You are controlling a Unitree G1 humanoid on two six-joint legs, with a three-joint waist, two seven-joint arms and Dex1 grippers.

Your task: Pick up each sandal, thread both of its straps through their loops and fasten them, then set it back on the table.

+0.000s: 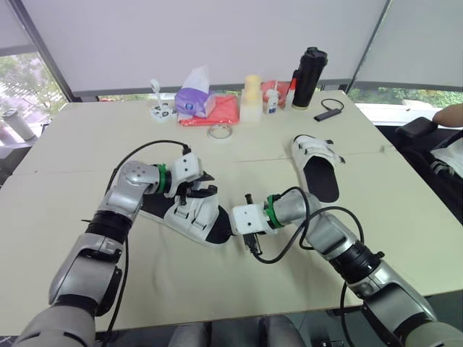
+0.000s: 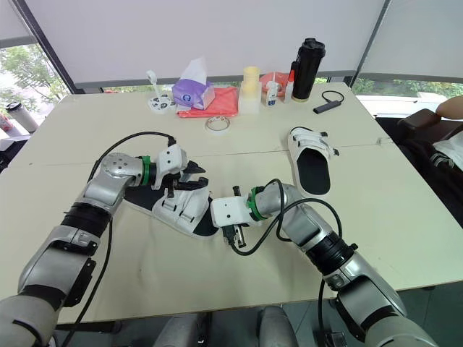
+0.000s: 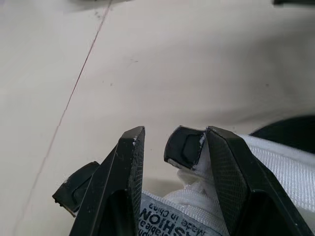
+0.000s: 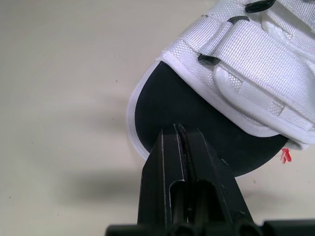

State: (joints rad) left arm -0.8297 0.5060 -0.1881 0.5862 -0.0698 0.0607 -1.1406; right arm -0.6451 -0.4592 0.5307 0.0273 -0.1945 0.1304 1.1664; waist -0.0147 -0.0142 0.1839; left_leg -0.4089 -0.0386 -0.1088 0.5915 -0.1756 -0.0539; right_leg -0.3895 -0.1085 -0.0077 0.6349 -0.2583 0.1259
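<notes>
A white sandal with a black footbed (image 1: 194,215) lies flat on the table just in front of me. My left gripper (image 1: 204,183) sits over its straps, open, with a white strap end (image 3: 189,196) and its black tip (image 3: 183,146) lying between the fingers. My right gripper (image 4: 180,129) is shut, its tips on the black toe of that sandal (image 4: 172,110). A second white sandal (image 1: 316,165) lies further back on the right, apart from both grippers, its straps lying across it.
Along the table's far edge stand a purple tissue pack (image 1: 194,97), a red cloth (image 1: 217,110), a tape roll (image 1: 220,131), a pale cup (image 1: 251,97), a small bottle (image 1: 271,101), a black flask (image 1: 307,76) and a black device (image 1: 327,113). A person's arm (image 1: 448,114) shows at far right.
</notes>
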